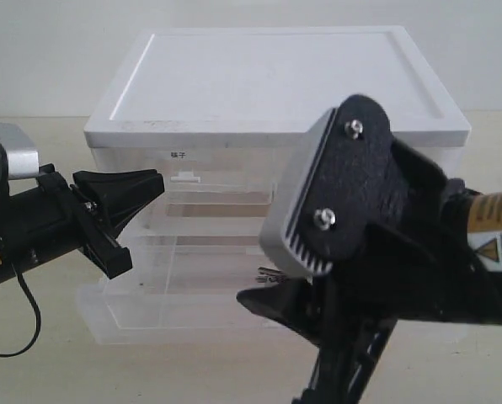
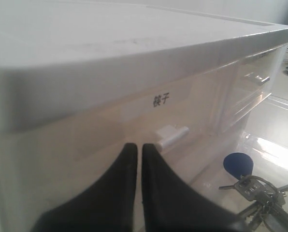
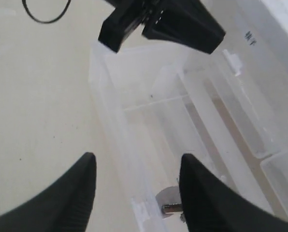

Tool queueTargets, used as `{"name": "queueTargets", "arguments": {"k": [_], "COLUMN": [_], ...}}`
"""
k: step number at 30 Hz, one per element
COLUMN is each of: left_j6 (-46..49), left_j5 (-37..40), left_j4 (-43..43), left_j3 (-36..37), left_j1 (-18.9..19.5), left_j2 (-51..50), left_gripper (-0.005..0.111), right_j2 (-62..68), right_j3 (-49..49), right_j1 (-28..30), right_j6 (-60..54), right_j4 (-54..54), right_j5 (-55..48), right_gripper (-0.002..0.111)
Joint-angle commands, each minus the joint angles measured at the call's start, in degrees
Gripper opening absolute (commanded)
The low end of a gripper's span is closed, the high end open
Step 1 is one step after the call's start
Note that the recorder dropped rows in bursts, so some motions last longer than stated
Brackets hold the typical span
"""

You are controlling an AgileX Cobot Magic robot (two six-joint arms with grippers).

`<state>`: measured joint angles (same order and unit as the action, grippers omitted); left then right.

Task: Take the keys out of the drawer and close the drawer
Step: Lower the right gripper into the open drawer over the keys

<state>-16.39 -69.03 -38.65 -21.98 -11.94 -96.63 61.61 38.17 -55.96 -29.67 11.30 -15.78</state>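
The bottom drawer (image 1: pixel 150 313) stands pulled out of the white cabinet (image 1: pixel 276 76). The keys (image 2: pixel 260 193) lie inside it, with the blue fob (image 2: pixel 238 164) towards the cabinet. Only a sliver of the keys (image 1: pixel 269 272) shows in the exterior view. My right gripper (image 3: pixel 136 162) is open and hovers over the drawer's front wall (image 3: pixel 108 121). A silver key lies just beside one finger, nothing between the jaws. My left gripper (image 2: pixel 136 147) is shut and empty, in front of the labelled top drawer's handle (image 2: pixel 173 136). It appears as the left gripper (image 1: pixel 154 181) at the cabinet's left front.
The right arm's wrist camera housing (image 1: pixel 327 202) blocks the drawer's right half in the exterior view. A second top drawer handle (image 2: pixel 258 79) sits farther along. A black cable (image 1: pixel 19 332) loops on the tabletop (image 1: pixel 49 370) at the left. The left arm (image 3: pixel 163 21) reaches over the drawer's far end.
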Motion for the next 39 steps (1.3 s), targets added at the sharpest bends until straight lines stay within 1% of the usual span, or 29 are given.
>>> {"name": "queueTargets", "arguments": {"k": [1, 4, 6, 8, 11, 16, 20, 25, 28, 32, 35, 39], "left_j6": [-0.65, -0.65, -0.65, -0.65, -0.65, -1.57, -1.57, -1.57, -1.57, -1.57, -1.57, -1.57], "left_j5": [-0.36, -0.36, -0.36, -0.36, -0.36, -0.36, -0.36, -0.94, -0.94, -0.94, -0.94, -0.94], "left_j4": [0.50, 0.41, 0.41, 0.41, 0.41, -1.26, -1.26, -1.26, -1.26, -1.16, -1.27, -1.27], "left_j3": [-0.43, -0.43, -0.43, -0.43, -0.43, -0.43, -0.43, -0.43, -0.43, -0.55, -0.55, -0.55], "left_j1": [0.09, 0.09, 0.09, 0.09, 0.09, 0.09, 0.09, 0.09, 0.09, 0.09, 0.09, 0.09], "left_j2": [-0.32, -0.32, -0.32, -0.32, -0.32, -0.32, -0.32, -0.32, -0.32, -0.32, -0.32, -0.32], "left_gripper": [0.004, 0.004, 0.004, 0.004, 0.004, 0.004, 0.004, 0.004, 0.004, 0.004, 0.004, 0.004], "right_j2": [-0.22, -0.22, -0.22, -0.08, 1.46, 7.78, 14.46, 20.28, 23.51, 26.89, 27.89, 28.42], "right_j3": [5.23, 7.69, 8.67, 9.10, 9.19, 10.76, 15.23, 20.22, 23.50, 26.60, 27.23, 27.12], "right_j1": [3.05, 7.79, 10.77, 13.34, 16.39, 17.11, 17.11, 17.11, 17.11, 17.11, 17.11, 17.11], "right_j6": [11.49, 24.35, 29.67, 31.77, 34.32, 34.20, 33.83, 31.46, 28.44, 23.93, 19.57, 14.25], "right_j4": [-8.46, -18.17, -22.53, -23.49, -23.37, -22.39, -22.39, -21.03, -19.17, -13.71, -9.36, -6.74], "right_j5": [-4.96, -9.22, -12.42, -14.48, -14.38, -15.11, -19.04, -19.71, -22.54, -24.03, -24.71, -27.50], "right_gripper": [0.048, 0.048, 0.048, 0.048, 0.048, 0.048, 0.048, 0.048, 0.048, 0.048, 0.048, 0.048]}}
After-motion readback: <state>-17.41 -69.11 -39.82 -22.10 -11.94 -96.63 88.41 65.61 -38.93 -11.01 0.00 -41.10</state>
